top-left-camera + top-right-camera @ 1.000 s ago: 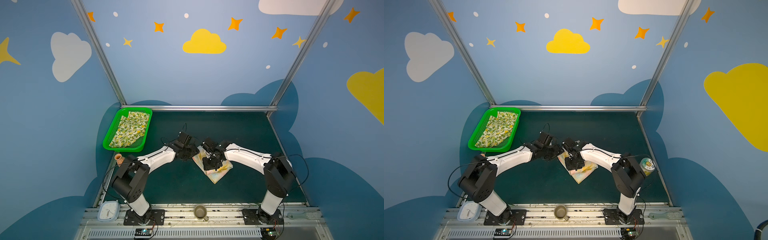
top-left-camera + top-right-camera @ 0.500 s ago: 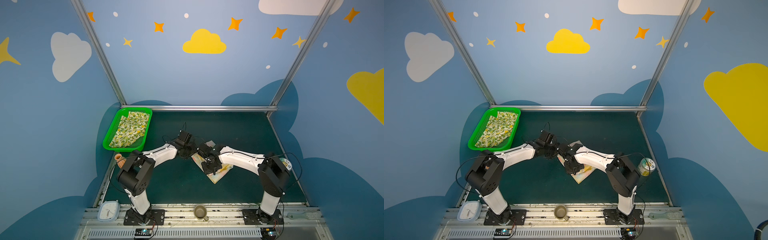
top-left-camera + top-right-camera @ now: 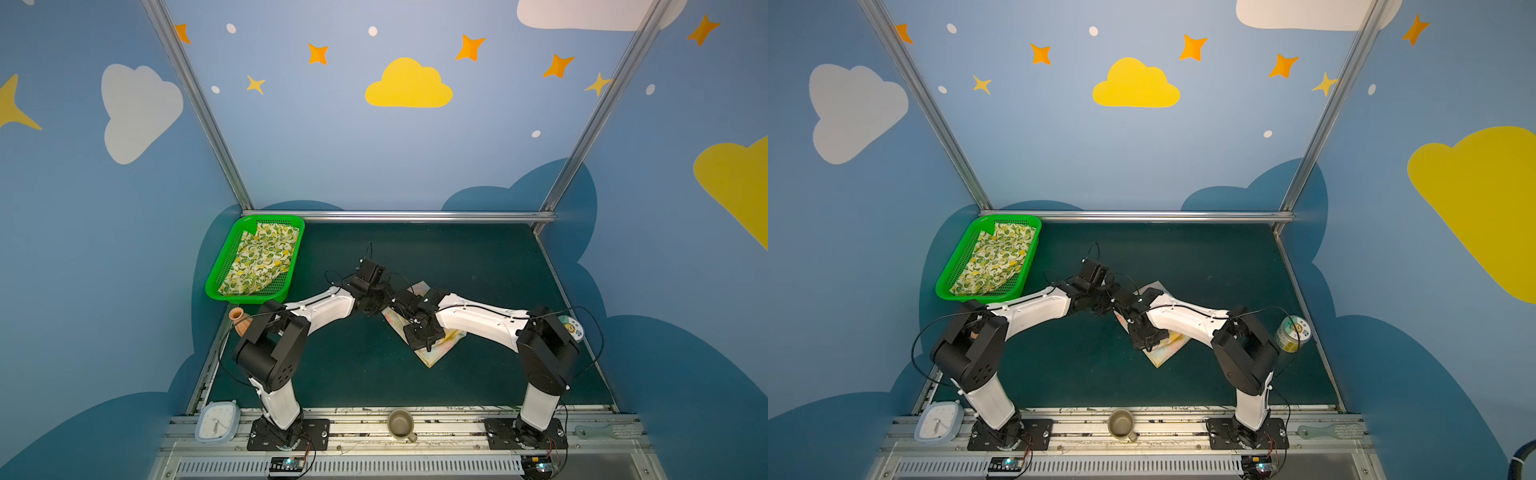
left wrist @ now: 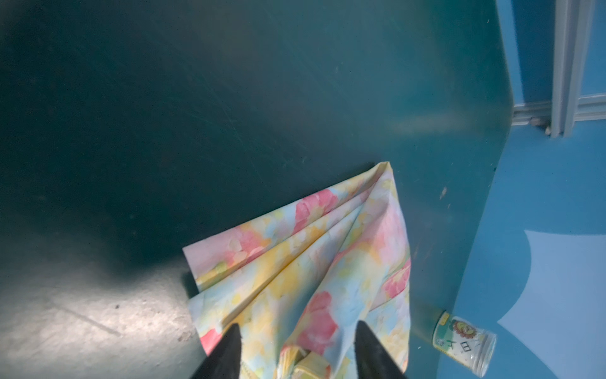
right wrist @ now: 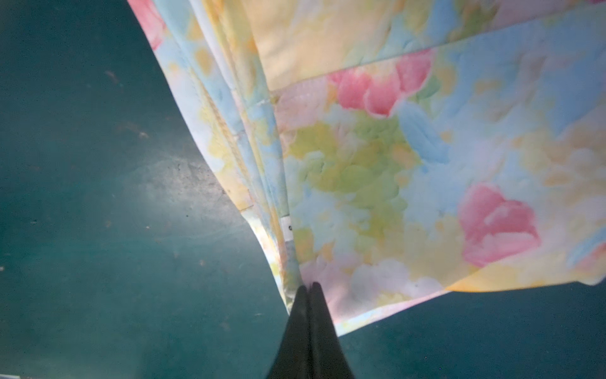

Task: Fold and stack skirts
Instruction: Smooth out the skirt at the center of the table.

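Overlapping floral skirt (image 3: pixel 435 354), right arm (image 3: pixel 478 320), can (image 3: pixel 571 328) near, basket (image 3: pixel 249 297) apart

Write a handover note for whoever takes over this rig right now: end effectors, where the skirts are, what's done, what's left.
Left end effector: open, fingers either side of the flowered skirt, not gripping it.
Right end effector: shut on that skirt's edge.
Flowered skirt: on the table between the arms, lying in layers, fold unfinished.
Lemon skirt: lying flat in the green basket at the far left corner.
Left to do: finish this fold, then stack the two skirts.
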You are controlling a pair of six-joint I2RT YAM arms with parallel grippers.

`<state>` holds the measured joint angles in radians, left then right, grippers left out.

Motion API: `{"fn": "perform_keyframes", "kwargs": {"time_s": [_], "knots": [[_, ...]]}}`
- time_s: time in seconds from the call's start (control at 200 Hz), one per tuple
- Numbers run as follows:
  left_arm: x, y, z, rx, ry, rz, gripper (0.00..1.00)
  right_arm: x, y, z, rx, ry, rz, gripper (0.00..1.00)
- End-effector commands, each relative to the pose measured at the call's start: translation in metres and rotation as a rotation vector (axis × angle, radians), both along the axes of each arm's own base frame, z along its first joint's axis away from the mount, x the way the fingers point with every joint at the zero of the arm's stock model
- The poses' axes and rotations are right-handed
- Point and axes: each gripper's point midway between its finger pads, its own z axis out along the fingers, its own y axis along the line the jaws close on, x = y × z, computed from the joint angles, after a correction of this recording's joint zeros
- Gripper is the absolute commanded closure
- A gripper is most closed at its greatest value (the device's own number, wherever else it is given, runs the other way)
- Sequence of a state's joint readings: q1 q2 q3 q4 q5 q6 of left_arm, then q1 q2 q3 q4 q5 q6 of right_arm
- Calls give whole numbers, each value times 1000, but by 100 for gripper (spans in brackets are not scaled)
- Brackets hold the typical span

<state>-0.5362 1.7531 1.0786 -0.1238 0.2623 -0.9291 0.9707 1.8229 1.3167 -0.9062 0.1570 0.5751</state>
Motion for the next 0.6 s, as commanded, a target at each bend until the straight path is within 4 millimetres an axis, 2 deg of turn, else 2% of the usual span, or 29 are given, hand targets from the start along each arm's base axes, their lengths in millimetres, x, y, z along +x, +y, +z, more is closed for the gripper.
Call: {"fn": "perform_keyframes", "kwargs": {"time_s": [0.0, 0.075, 0.2, 0.506, 0.596], "knots": [[-1, -3, -7, -5, 12, -4, 53, -4, -5, 10, 0, -9, -13, 100], [-3, -6, -10, -7, 19, -9, 59, -6, -6, 10, 5, -4, -18, 100], [-9, -6, -21, -1, 45, -11, 64, -8, -7, 11, 19, -2, -26, 100], [-16, 1, -34, 41, 73, -13, 66, -17, -10, 7, 39, 28, -37, 100], [-17, 2, -33, 46, 73, -16, 67, -19, -11, 6, 46, 40, -42, 100]]}}
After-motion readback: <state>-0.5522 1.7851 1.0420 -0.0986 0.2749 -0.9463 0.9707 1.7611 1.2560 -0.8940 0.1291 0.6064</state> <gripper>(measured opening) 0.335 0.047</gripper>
